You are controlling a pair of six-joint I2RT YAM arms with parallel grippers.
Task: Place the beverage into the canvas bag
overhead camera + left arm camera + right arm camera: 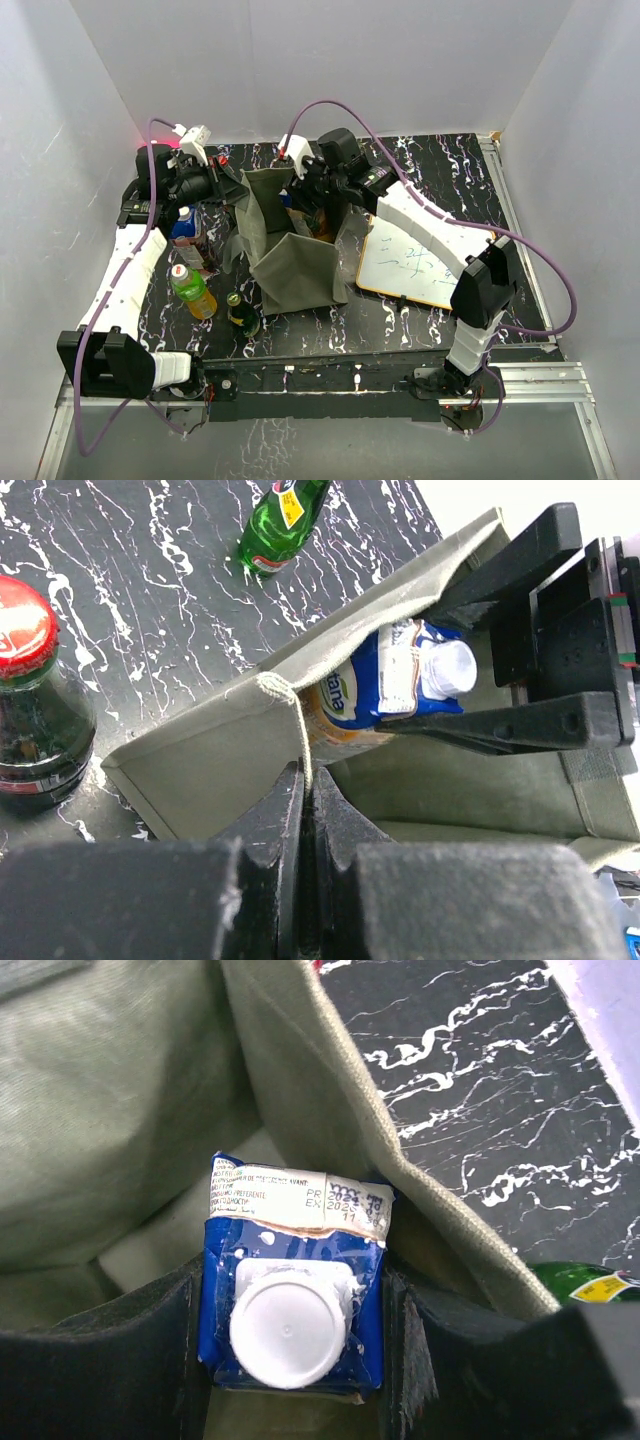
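— What does your right gripper [295,1305] have?
— Its fingers grasp the blue beverage carton with a white round cap [292,1260], down inside the olive-grey canvas bag [110,1110].
— And your left gripper [303,780]?
— Clenched on that bag's rim, carton just beyond.

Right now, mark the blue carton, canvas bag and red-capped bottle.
blue carton [288,1338], right wrist view, its white cap.
canvas bag [190,765], left wrist view, its side wall.
red-capped bottle [22,625], left wrist view, its red cap.
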